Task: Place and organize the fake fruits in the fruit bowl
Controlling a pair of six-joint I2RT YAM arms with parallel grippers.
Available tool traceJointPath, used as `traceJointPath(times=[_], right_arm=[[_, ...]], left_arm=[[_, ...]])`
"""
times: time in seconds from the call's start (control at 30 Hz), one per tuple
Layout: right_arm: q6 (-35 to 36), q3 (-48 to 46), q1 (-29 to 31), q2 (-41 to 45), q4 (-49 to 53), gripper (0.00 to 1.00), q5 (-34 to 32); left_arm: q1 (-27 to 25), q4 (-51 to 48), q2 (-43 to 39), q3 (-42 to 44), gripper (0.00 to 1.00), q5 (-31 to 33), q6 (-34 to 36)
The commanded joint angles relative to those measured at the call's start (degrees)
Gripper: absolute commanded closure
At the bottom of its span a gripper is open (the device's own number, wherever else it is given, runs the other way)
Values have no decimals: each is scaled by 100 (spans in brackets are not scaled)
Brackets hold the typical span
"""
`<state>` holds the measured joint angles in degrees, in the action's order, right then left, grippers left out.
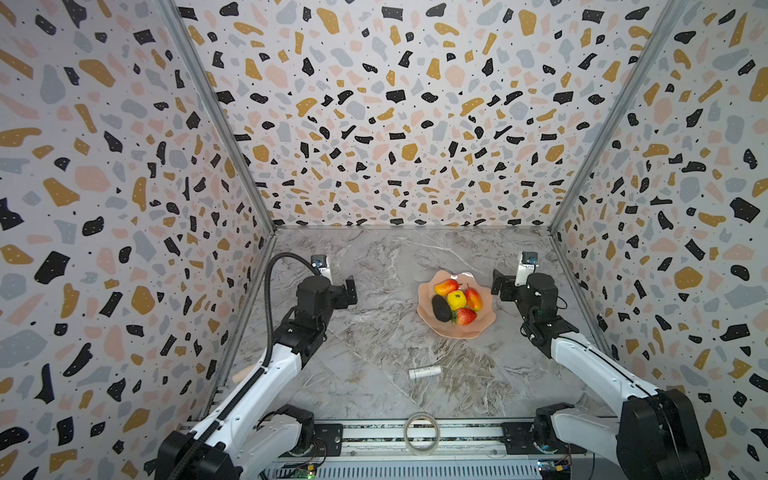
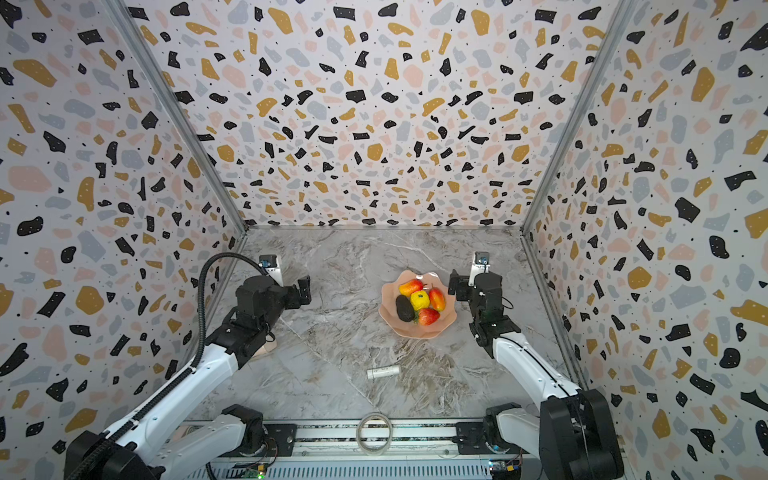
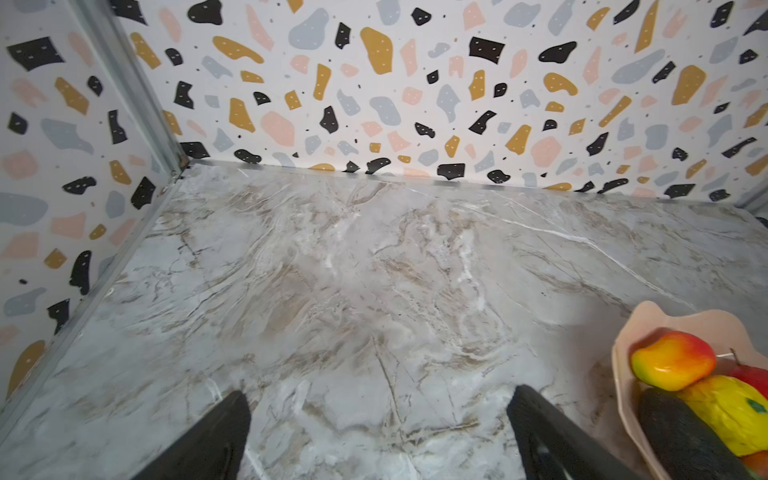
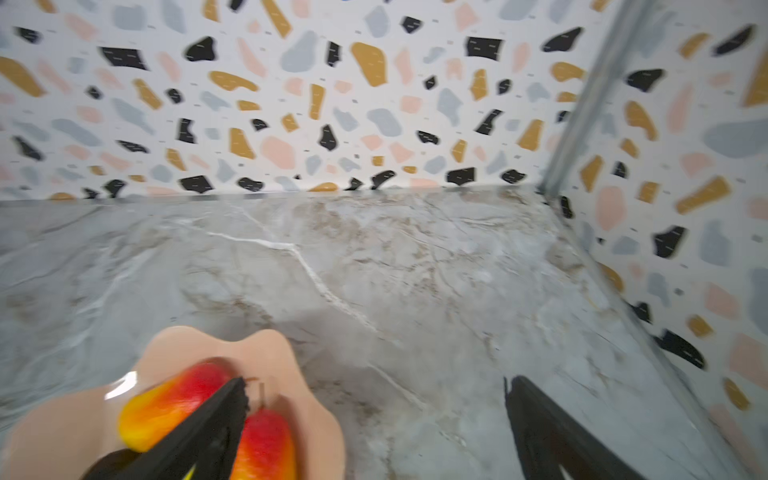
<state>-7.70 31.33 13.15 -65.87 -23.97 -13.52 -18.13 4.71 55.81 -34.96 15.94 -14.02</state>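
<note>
The right gripper (image 1: 498, 284), jaws wide and empty, is sitting just right of the fruit bowl (image 1: 478, 330); all five fake fruits (image 1: 456, 300) are lying inside, mid-frame.

Bare marble table (image 1: 374, 332) offers passage between fruit bowl (image 1: 428, 320) and white tube (image 1: 424, 372).

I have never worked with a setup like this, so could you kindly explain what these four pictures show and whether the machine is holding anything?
Two pictures look down from overhead on two robot arms over a marble table; the other two come from cameras on the arms' wrists. The fruit bowl holds five fake fruits: two mangoes, a bumpy yellow fruit, an avocado and a strawberry. A white tube lies on the table. The left gripper and right gripper are open and hold nothing.
</note>
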Motion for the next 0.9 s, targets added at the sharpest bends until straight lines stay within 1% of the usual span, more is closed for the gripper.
traceJointPath(times=[0.0, 0.03, 0.1, 0.2, 0.3, 0.4, 0.43, 0.5, 0.57, 0.67, 0.7, 0.73, 0.8, 0.87], right_arm=[[312, -576, 4, 9, -1557, 1, -822], [322, -731, 12, -27, -1755, 1, -1014], [282, -930, 17, -75, -1900, 1, -1317], [333, -1365, 21, -232, -2471, 1, -1595], [497, -1765, 21, -491, -3200, 1, -1568], [545, -1971, 21, -821, -3727, 1, -1456], [649, -2008, 25, -935, -3944, 1, -1463], [746, -1922, 39, -1009, -3918, 1, -1365], [871, -1995, -11, -1174, -4303, 1, -1263], [784, -2126, -195, -1536, -4878, 1, -1081], [763, -2073, -268, -1577, -4783, 1, -980], [664, -1969, -327, -1538, -4474, 1, -870], [550, -1854, -550, -1610, -4333, 1, -548], [489, -1723, -686, -1652, -4117, 1, -209]], left_arm=[[-24, 2352, -360, 941, 0, 1275, 193], [-24, 2786, -410, 1259, 1, 1488, 248], [-24, 3313, -407, 1672, 0, 1801, 357], [-24, 3548, -248, 1918, 0, 2194, 596], [-15, 3778, -25, 2052, 0, 2507, 865], [47, 4424, 311, 2272, 0, 2663, 1147], [104, 4622, 454, 2321, 0, 2676, 1205], [267, 4881, 735, 2361, 0, 2657, 1195], [424, 5133, 1029, 2389, 1, 2555, 1192], [583, 5760, 1546, 2504, 0, 2403, 1175], [645, 5937, 1734, 2529, 0, 2309, 1143], [682, 6063, 1916, 2534, 1, 2220, 1133], [729, 6643, 2370, 2628, 0, 1959, 1208], [774, 6981, 2514, 2760, 0, 1890, 1193]])
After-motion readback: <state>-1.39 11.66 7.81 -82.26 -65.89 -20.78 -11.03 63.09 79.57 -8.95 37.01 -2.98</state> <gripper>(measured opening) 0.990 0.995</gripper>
